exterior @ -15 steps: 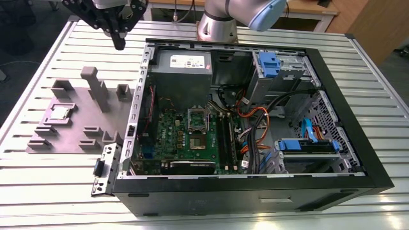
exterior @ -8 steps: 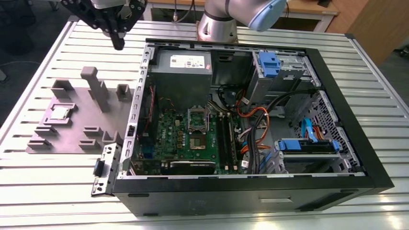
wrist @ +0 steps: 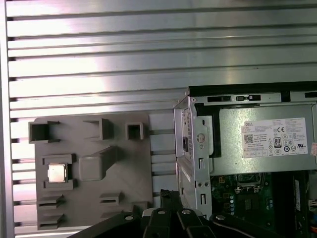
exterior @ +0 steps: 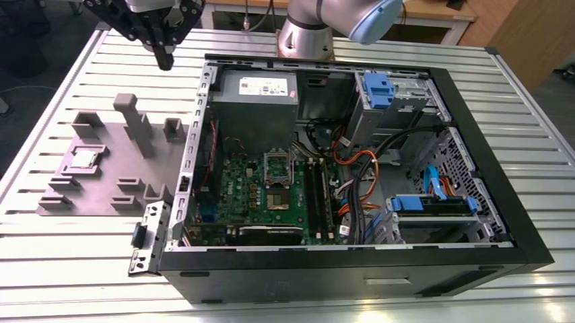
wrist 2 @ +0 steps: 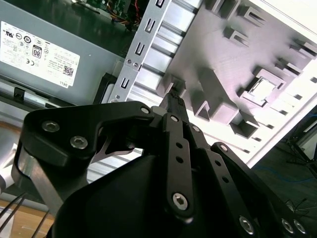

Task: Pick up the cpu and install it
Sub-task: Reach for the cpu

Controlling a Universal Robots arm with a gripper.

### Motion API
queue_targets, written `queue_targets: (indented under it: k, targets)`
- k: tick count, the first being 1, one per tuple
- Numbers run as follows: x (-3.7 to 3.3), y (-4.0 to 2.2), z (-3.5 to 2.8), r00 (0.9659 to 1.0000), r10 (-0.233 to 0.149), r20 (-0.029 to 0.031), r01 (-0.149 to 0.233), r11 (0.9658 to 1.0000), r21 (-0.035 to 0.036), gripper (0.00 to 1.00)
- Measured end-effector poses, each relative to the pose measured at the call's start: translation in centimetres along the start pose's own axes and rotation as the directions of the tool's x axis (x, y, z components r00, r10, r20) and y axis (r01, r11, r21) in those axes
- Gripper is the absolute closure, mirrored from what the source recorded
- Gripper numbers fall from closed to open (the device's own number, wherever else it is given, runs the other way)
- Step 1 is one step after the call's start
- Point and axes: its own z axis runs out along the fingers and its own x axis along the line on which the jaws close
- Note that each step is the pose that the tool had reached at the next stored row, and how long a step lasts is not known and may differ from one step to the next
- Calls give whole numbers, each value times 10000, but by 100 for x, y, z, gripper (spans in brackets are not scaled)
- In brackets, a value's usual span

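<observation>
We see one cpu [exterior: 85,158] on one fixture plate [exterior: 121,168]; our one gripper [exterior: 164,64], fingers pressed together and empty, hangs well apart.

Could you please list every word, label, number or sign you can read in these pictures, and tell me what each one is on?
White label on the grey power supply in the computer case: printed lines, symbols and a code square, mostly too small to quote reliably, but 'DELL' and '80' are readable.
cpu lid: no legible marking.
Grey fixture plate: no text.
Motherboard: any print is too small to read.
</observation>
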Motion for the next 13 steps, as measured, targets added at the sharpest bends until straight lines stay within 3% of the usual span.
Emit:
queue_targets:
  k: [13]
  targets:
    - [29,-2,-1,10000,-1,1,1,10000,0,89]
